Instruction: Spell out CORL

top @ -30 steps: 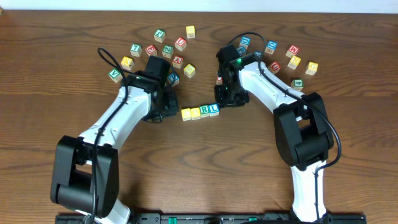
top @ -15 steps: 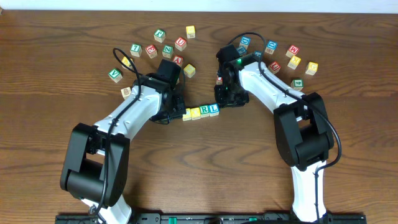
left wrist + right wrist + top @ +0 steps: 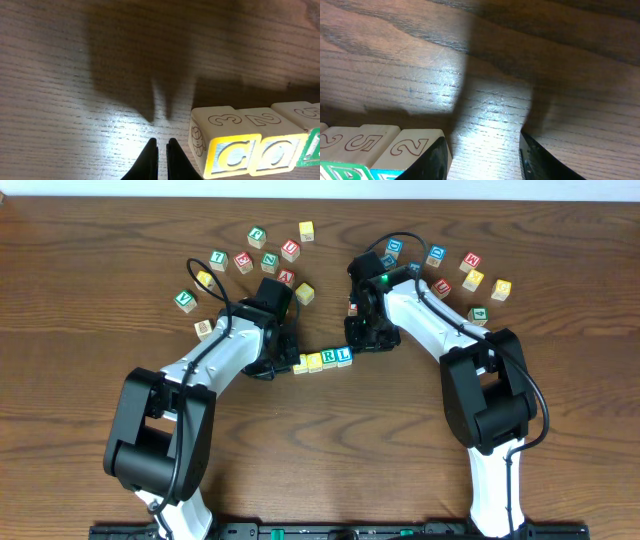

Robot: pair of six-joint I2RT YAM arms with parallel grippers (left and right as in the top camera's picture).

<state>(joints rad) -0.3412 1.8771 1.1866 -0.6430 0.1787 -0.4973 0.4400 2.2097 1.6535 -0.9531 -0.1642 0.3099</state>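
Four cubes stand in a row mid-table: yellow C point(image 3: 300, 364), yellow O point(image 3: 315, 361), white green-R point(image 3: 329, 358) and white blue-L point(image 3: 344, 356). In the left wrist view the C cube point(image 3: 232, 155) and O cube point(image 3: 277, 152) sit touching, just right of my left gripper point(image 3: 162, 150). That gripper is shut on nothing, low over the table at the row's left end point(image 3: 288, 364). My right gripper point(image 3: 482, 155) is open over bare wood at the row's right end point(image 3: 358, 348). Its left finger point(image 3: 437, 160) is against the end cube point(image 3: 407, 147).
Loose alphabet cubes lie scattered behind both arms, one group at the back left point(image 3: 257, 236) and one at the back right point(image 3: 472, 262). A tan cube point(image 3: 204, 328) sits left of my left arm, and a yellow cube point(image 3: 305, 293) between the two arms.
My left arm swung right to the row's left end and its jaws closed. The tan cube it covered now shows. The right arm stayed put.
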